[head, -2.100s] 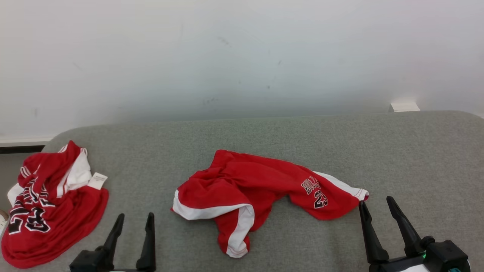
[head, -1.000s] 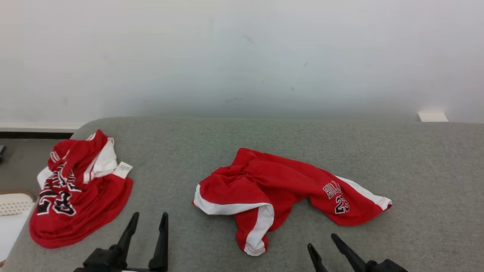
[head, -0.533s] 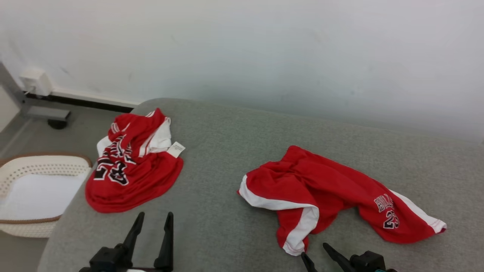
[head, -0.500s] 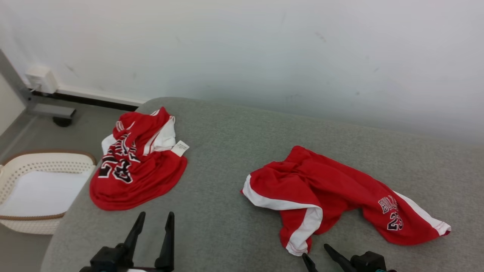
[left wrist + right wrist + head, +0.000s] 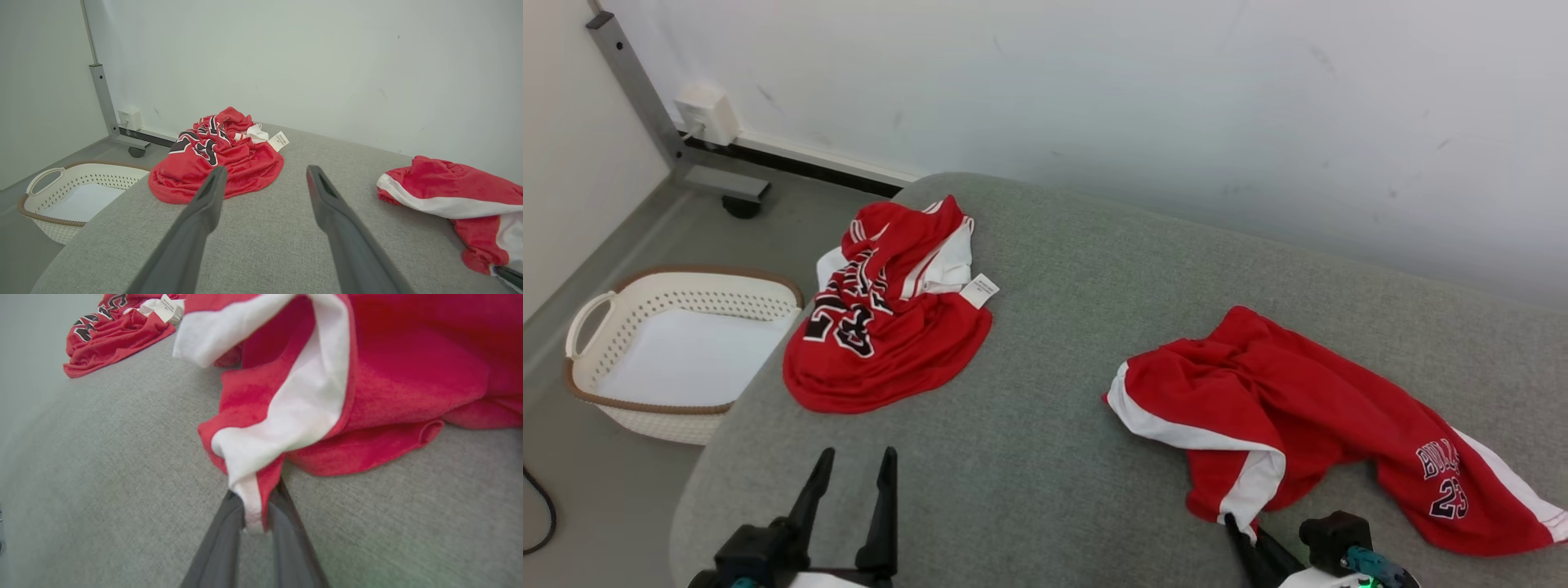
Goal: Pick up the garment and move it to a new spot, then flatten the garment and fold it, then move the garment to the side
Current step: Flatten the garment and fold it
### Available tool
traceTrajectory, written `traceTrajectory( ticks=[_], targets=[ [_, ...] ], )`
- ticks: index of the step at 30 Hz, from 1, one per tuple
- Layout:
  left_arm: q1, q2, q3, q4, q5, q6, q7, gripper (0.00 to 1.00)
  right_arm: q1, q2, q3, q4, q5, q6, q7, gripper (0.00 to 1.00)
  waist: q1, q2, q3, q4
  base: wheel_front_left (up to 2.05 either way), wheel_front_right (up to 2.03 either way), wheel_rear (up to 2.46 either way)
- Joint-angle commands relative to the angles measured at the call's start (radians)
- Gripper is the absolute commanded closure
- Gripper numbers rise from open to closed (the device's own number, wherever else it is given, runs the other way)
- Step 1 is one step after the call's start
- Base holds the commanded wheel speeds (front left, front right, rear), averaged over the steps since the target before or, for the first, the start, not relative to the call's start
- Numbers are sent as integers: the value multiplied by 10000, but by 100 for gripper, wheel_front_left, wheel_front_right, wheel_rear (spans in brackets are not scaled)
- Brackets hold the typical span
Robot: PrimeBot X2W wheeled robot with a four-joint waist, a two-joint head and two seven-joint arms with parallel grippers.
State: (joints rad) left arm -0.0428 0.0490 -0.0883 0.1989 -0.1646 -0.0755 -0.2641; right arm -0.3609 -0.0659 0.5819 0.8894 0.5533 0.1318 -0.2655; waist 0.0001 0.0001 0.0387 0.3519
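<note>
Red shorts (image 5: 1307, 408) with white side stripes lie crumpled on the grey couch cushion (image 5: 1054, 343), right of centre. My right gripper (image 5: 1241, 531) is shut on the hem of the near leg; in the right wrist view its fingers (image 5: 222, 539) pinch the white-striped hem of the shorts (image 5: 318, 388). A red jersey (image 5: 886, 318) with black lettering and a white tag lies bunched at the cushion's left end, also seen as the jersey (image 5: 216, 159) in the left wrist view. My left gripper (image 5: 854, 469) hovers open over bare cushion, near the front edge, holding nothing.
A white perforated laundry basket (image 5: 596, 327) with a brown rim stands on the floor left of the cushion. A grey metal post (image 5: 637, 90) and a wall socket (image 5: 707, 114) are behind it. A white wall runs along the cushion's far side.
The camera has swung left, bringing the basket and floor into view. My right gripper has closed on the hem of the shorts' near leg. The left gripper stays open.
</note>
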Motion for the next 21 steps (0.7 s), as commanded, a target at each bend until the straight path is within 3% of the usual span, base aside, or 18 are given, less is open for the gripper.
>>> traceTrajectory(
  ticks=[1, 8, 14, 21],
  targets=[
    [19, 28, 66, 0, -65, 36, -6, 0, -61, 23, -86, 21, -101, -21, 17, 100, -1, -1, -22, -152, 0, 0, 0],
    [171, 30, 79, 34, 43, 5, -6, 0, 132, -118, -463, -1064, -804, -21, 14, 100, -1, -1, -277, -1110, 0, 0, 0],
    [257, 28, 127, 7, 58, 7, -6, 0, 604, -1061, -339, -2238, -1647, -21, 58, 100, -1, -1, -475, -2277, 0, 0, 0],
    [247, 28, 155, 91, 114, -15, -6, 0, 789, -2669, 255, -3320, -1970, -21, 842, 100, -1, -1, -471, -3349, 0, 0, 0]
  ],
)
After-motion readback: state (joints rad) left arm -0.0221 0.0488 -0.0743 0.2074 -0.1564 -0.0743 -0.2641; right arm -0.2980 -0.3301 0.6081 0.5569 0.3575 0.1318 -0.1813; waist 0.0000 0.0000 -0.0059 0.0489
